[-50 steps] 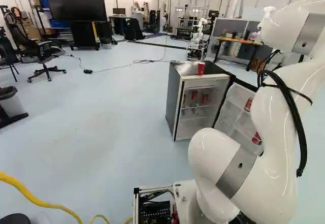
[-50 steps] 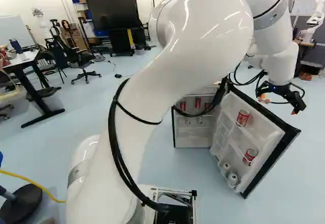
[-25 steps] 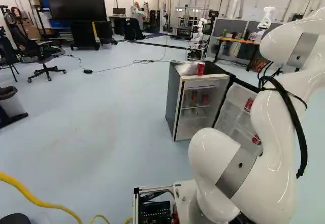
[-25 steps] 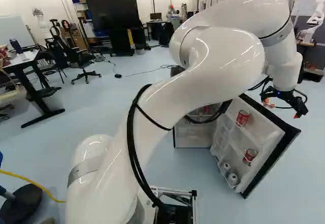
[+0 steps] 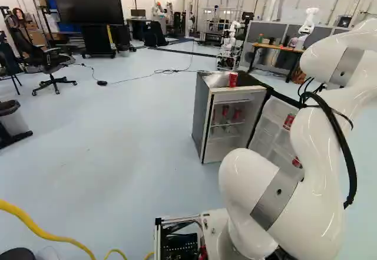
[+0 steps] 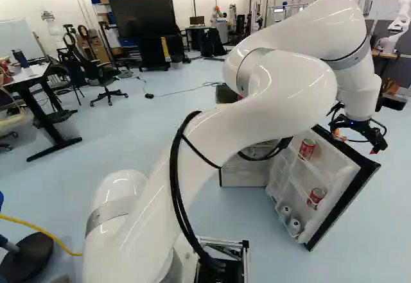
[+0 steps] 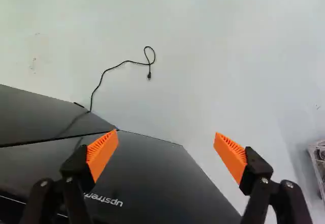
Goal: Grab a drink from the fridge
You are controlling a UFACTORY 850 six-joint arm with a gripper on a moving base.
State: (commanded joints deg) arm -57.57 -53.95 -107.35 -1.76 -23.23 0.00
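- Left base view: the mini fridge [image 5: 202, 115] stands right of the middle, its door [image 5: 272, 127] swung open, with floor [image 5: 118, 154] reaching from its side wall to the office chair [image 5: 52, 65].
- Red drink cans [image 5: 225, 111] stand on a shelf inside; a red can or cup [image 5: 232, 79] sits on top near the front edge, just beside a crumpled clear bag [image 5: 216, 79].
- The arm [image 5: 315, 136] rises in front of the door's outer part, overlapping it in view, so that edge cannot be followed here.
- Right base view: the upper door can [image 6: 307, 149] and lower door can [image 6: 315, 197] sit in the door racks, with two pale can ends [image 6: 293, 225] lower down. The door's dark rim slants down to its bottom corner, and floor shows on the outer side of it.
- The arm crosses in front of the fridge, hiding most of the interior. The black gripper [image 6: 354, 142] hangs beyond the door's upper edge, well apart from the cans.
- Wrist view: the gripper [image 7: 166, 134] is spread wide, holding nothing. One finger overlaps a dark panel [image 7: 147, 168], the other mostly floor; the panel's edge runs between them. A black cord [image 7: 122, 64] lies on the floor ahead.
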